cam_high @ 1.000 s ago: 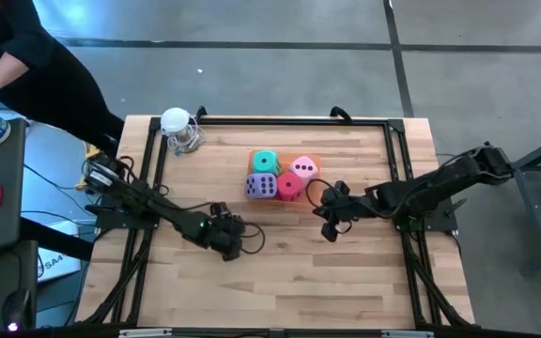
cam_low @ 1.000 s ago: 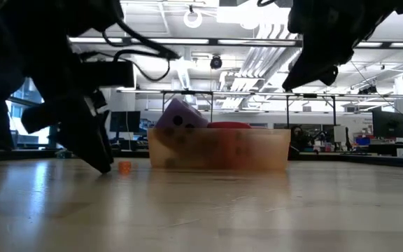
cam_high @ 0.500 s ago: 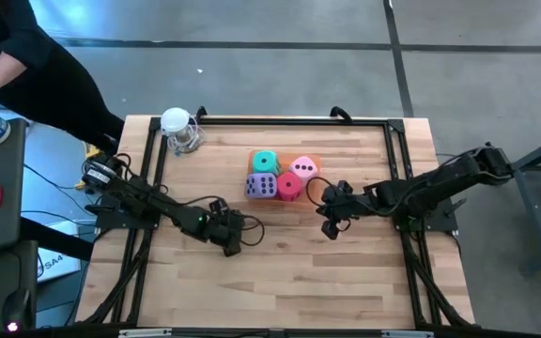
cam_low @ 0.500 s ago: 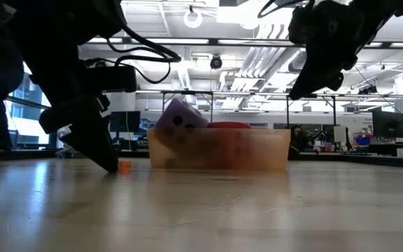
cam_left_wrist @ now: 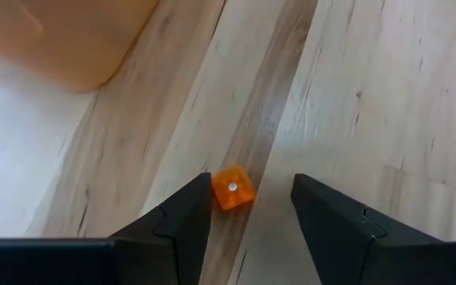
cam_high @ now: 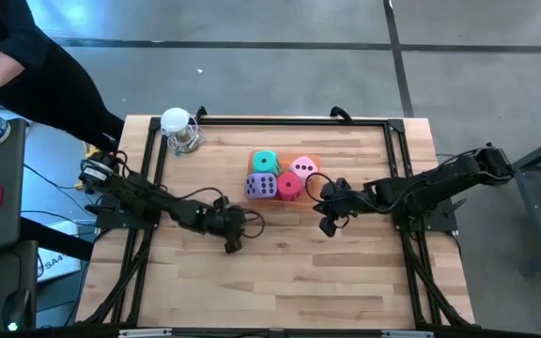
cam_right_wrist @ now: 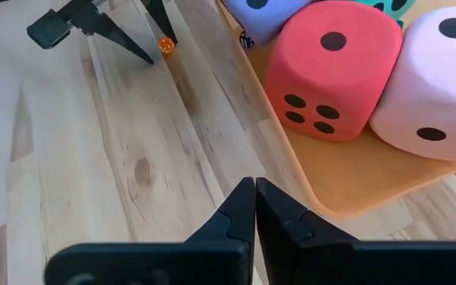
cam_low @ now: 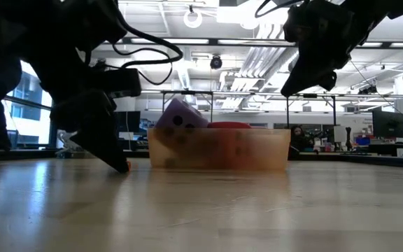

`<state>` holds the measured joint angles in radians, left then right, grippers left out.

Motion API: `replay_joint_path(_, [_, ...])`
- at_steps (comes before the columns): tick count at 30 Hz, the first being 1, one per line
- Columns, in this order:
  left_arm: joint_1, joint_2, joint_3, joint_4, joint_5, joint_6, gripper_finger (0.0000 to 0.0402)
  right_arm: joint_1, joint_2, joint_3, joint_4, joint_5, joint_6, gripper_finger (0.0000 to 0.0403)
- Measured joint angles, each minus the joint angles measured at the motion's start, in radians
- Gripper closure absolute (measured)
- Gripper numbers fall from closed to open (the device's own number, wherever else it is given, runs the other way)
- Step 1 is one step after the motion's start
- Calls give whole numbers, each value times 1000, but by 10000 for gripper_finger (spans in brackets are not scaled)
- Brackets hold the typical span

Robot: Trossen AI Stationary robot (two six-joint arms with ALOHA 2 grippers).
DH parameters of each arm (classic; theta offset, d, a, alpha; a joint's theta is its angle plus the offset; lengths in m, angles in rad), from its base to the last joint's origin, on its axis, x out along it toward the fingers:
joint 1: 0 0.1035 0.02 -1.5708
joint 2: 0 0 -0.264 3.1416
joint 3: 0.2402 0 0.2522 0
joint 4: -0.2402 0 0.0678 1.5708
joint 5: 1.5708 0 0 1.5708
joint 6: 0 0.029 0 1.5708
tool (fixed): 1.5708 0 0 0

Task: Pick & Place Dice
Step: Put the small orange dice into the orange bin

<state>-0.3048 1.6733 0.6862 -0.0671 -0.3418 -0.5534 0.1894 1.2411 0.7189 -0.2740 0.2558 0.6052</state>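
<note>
- The left gripper (cam_left_wrist: 252,207) is lowered to the table with its fingers parted around a small orange die (cam_left_wrist: 233,188), not yet clamped; the die should be centred before closing.
- The orange tray (cam_high: 314,161) holds the teal die (cam_high: 265,161), purple die (cam_high: 261,186), red die (cam_high: 289,186) and pink die (cam_high: 304,168).
- The right gripper (cam_right_wrist: 255,198) hangs clenched and empty beside the tray.

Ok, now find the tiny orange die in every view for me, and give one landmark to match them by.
High view: not discernible; hidden under the left gripper.
Low view: a speck at the left gripper's tip, left of the orange tray.
Left wrist view: the tiny orange die lies on the wood between the open jaws, nearer one finger.
Right wrist view: a small dot beside the distant left gripper.
Shared landmark: the orange tray.
</note>
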Motion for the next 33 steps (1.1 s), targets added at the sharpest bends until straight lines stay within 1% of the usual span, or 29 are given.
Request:
replay_joint_path(2, [15,-1,-3,-3,27,6,231,0,0,0,2,2,0,399])
replay_joint_path(5, [25,0,-3,-4,51,24,254,0,0,0,9,3,0,400])
replay_joint_path(11, [29,2,-2,-4,66,32,330,0,0,0,17,3,0,398])
replay_joint_path(13, [29,3,-2,-7,66,26,347,0,0,0,17,3,0,399])
replay_joint_path(15, [29,3,-2,-10,66,26,350,0,0,0,17,7,0,400])
replay_joint_path(19, [29,2,-3,-11,71,22,337,0,0,0,17,7,-5,399])
replay_joint_path(24, [72,-50,-2,-14,162,47,347,0,0,0,15,7,-7,399])
replay_joint_path(27, [107,-113,6,-33,183,127,349,0,0,0,15,7,-8,400])
replay_joint_path(29, [139,-158,22,-53,183,210,347,0,0,0,13,7,-8,399])
replay_joint_path(31, [179,-203,63,-17,179,297,346,0,0,0,7,7,-8,398])
replay_joint_path(33, [227,-230,109,-20,173,368,346,0,0,0,3,6,-5,399])
